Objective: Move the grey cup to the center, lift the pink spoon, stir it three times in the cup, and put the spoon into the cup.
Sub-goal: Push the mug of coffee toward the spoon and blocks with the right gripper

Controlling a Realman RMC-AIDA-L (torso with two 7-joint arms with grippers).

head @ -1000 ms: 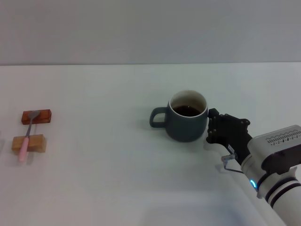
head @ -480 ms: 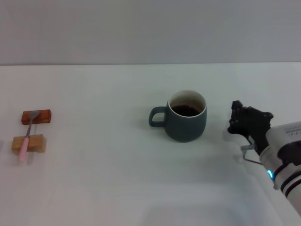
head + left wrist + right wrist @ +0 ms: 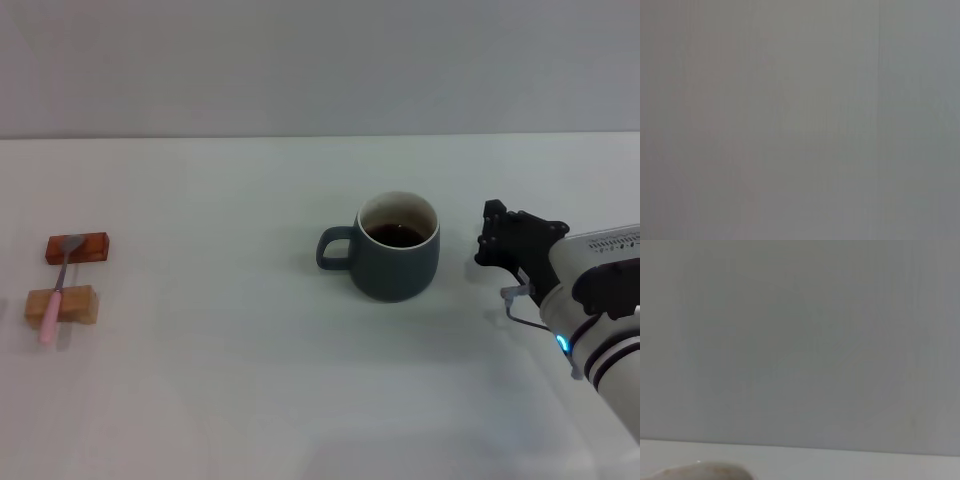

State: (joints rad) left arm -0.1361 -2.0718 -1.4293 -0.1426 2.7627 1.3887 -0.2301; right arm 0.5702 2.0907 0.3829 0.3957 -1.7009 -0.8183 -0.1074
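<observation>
The grey cup stands upright near the middle of the table, its handle pointing to my left, with dark liquid inside. The pink spoon lies at the far left across two brown wooden blocks, its metal bowl on the far block. My right gripper hovers to the right of the cup, a small gap away from it, closed and empty. My left gripper is out of view; the left wrist view shows only plain grey.
The two wooden blocks sit near the table's left edge. The white table stretches between spoon and cup. The right wrist view shows the grey wall and a strip of table.
My right gripper has left the cup's right side and drawn back to the right. The cup stays put near the centre. The spoon has not moved.
</observation>
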